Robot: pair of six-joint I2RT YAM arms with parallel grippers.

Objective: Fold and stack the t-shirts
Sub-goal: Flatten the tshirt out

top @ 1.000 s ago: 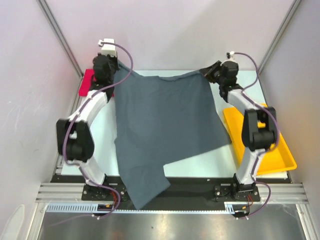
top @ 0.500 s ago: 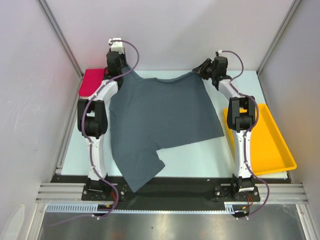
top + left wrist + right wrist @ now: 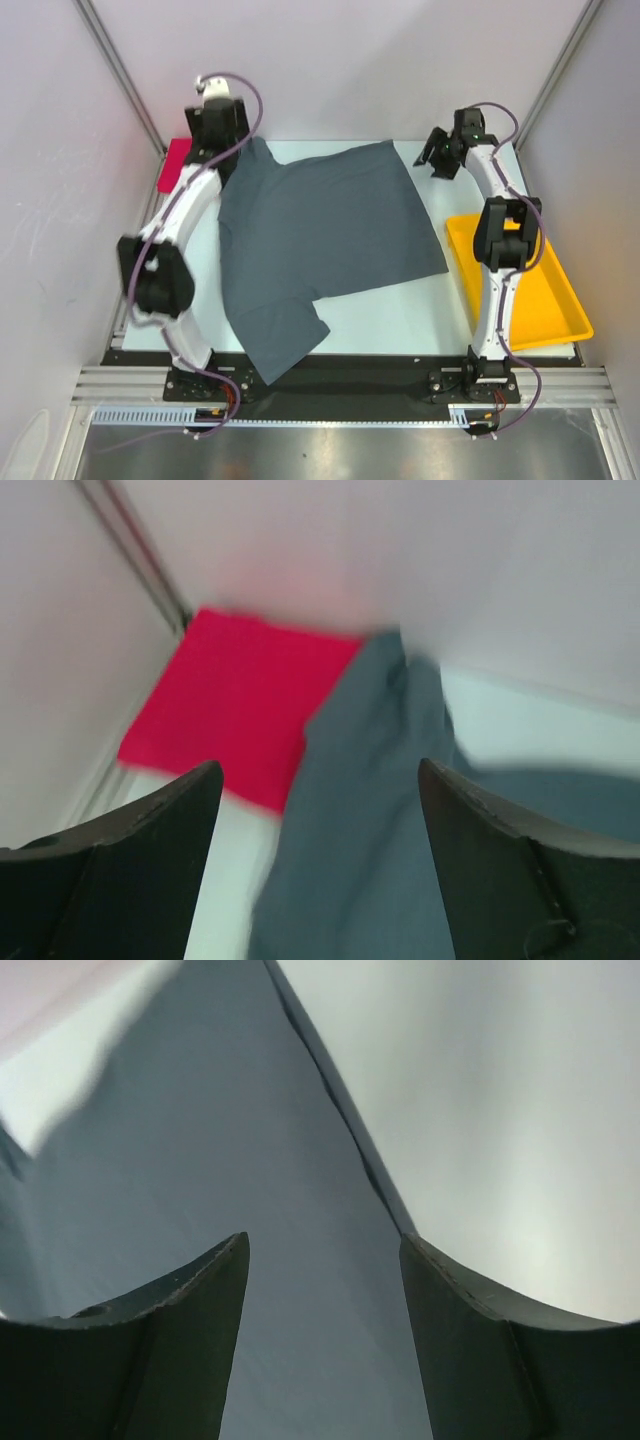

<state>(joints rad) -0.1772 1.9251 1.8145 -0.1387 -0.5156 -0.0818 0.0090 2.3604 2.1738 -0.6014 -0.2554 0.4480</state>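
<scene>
**Grey shirt spread on the bench, both hands open**

The slate-grey t-shirt (image 3: 320, 235) lies spread flat across the middle of the bench (image 3: 400, 310), with one end draped over the near edge by the left arm's base. Its far left corner meets the folded red t-shirt (image 3: 172, 165), which is tucked into the bench's far left corner. The left hand (image 3: 318, 772) hovers there, jaws wide and empty. The right hand (image 3: 322, 1240) hangs open over the grey shirt's far right edge. A yellow tray (image 3: 545, 300) sits to the right.
</scene>
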